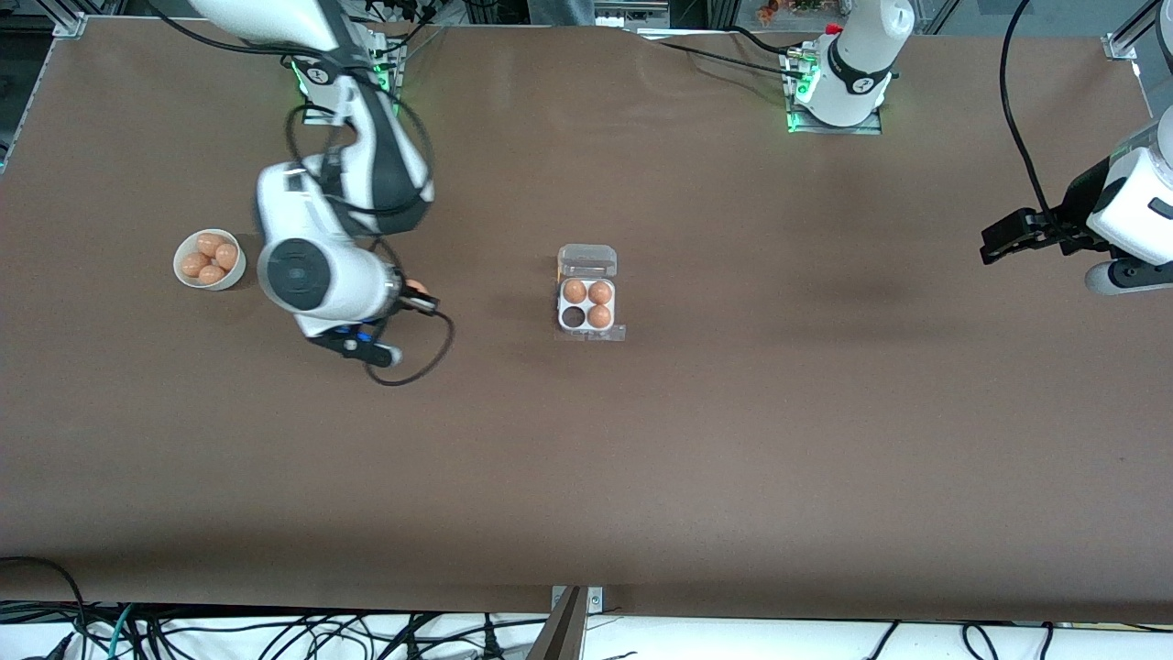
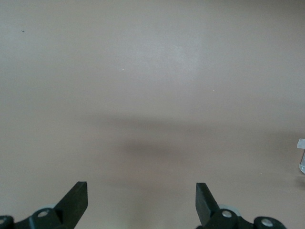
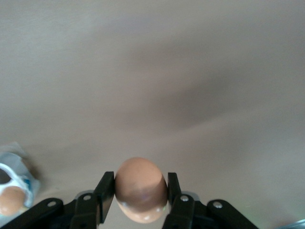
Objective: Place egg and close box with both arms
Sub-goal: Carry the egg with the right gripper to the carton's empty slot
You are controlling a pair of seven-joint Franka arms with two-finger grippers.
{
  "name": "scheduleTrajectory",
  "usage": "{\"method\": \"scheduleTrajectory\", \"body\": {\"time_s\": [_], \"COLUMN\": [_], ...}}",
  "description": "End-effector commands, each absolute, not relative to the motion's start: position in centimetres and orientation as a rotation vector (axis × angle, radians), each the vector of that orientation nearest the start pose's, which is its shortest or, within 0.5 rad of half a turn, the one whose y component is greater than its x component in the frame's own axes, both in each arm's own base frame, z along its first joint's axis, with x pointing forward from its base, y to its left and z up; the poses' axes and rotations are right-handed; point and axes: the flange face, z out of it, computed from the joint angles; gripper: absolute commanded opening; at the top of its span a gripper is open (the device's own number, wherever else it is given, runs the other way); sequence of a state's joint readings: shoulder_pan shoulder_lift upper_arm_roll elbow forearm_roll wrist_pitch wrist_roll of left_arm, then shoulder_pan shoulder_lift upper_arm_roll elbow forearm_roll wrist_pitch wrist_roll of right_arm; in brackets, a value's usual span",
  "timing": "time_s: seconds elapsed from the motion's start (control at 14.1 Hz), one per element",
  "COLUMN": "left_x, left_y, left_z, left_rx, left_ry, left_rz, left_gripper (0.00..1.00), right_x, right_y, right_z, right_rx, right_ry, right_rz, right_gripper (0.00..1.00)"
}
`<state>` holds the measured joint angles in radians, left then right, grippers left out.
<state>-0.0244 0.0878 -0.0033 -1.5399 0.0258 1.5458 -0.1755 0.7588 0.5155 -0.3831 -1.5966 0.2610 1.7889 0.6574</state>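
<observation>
Gripper, right (image 3: 141, 196): black two-finger type, pinching a small smooth tan-orange oval egg (image 3: 141, 189) by its sides, long axis pointing out past the fingertips; carried over bare brown table (image 1: 733, 440) between the round white bowl of spare eggs (image 1: 210, 259) and the box. Box (image 1: 587, 304): whitish four-cell carton, clear lid hinged open, three cells filled, one empty, lying toward the left arm's end from this gripper. Gripper, left (image 1: 1006, 236): spread wide, empty, waiting well apart from the box, so the right arm is nearer.
</observation>
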Motion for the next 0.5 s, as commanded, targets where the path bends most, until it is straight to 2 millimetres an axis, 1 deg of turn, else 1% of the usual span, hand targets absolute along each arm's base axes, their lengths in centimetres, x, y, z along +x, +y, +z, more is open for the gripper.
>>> {"method": "scheduleTrajectory", "body": {"time_s": [0.0, 0.14, 0.28, 0.43], "left_x": [57.6, 57.7, 57.8, 57.8], "left_y": [-1.4, -1.4, -1.7, -1.7], "left_z": [58.8, 58.9, 58.7, 58.7], "left_rx": [-3.115, -3.117, -3.147, -3.152], "left_ry": [-0.215, -0.215, -0.215, -0.216], "left_rz": [0.142, 0.14, 0.151, 0.152], "left_gripper": [1.0, 1.0, 0.99, 0.97], "right_x": [58.2, 57.2, 56.7, 56.3], "right_y": [36.0, 40.2, 43.1, 45.4], "right_z": [31.5, 30.3, 29.6, 28.6], "right_rx": [-3.189, -3.156, -3.127, -3.088], "right_ry": [0.647, 0.667, 0.699, 0.723], "right_rz": [0.369, 0.386, 0.37, 0.319], "right_gripper": [0.42, 0.42, 0.42, 0.42]}}
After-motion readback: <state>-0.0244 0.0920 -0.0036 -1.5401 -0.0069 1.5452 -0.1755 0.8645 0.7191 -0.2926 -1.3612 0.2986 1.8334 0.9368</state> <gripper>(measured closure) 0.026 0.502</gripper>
